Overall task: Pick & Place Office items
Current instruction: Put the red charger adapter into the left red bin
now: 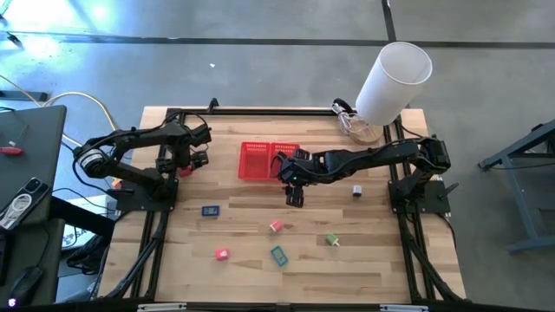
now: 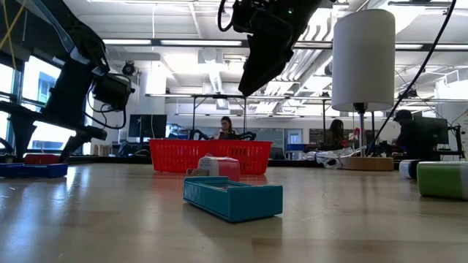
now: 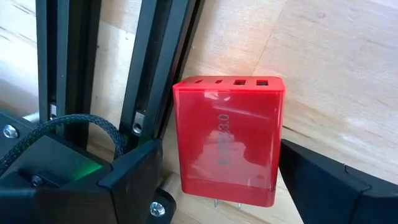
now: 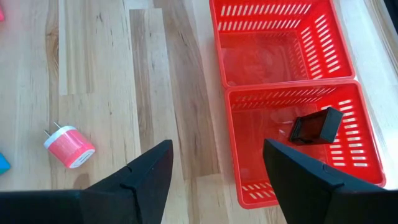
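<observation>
A: Where does each tool stand?

B: The right tool (image 4: 214,180) hangs above the desk (image 1: 381,251) just beside the red two-compartment mesh basket (image 4: 348,74), fingers part open and holding nothing. The left tool (image 3: 205,186) sits at the desk's left edge by the arm's frame, its fingers either side of a red rectangular plastic charger block (image 3: 227,140) — whether they press on it I cannot tell.

A: What is done?

B: One small black boxy item (image 4: 316,126) lies in one basket compartment; the other compartment looks empty.

A: And what is left?

B: Most of it, I judge. Spread over the desk's near half are a dark blue flat item (image 1: 210,210), a pale pink plug adapter (image 1: 276,226), a red-pink piece (image 1: 222,254), a teal rectangular case (image 1: 278,255) and a green block (image 1: 333,239) — all well apart from the basket. A small grey piece (image 1: 356,191) lies near the right arm.
</observation>
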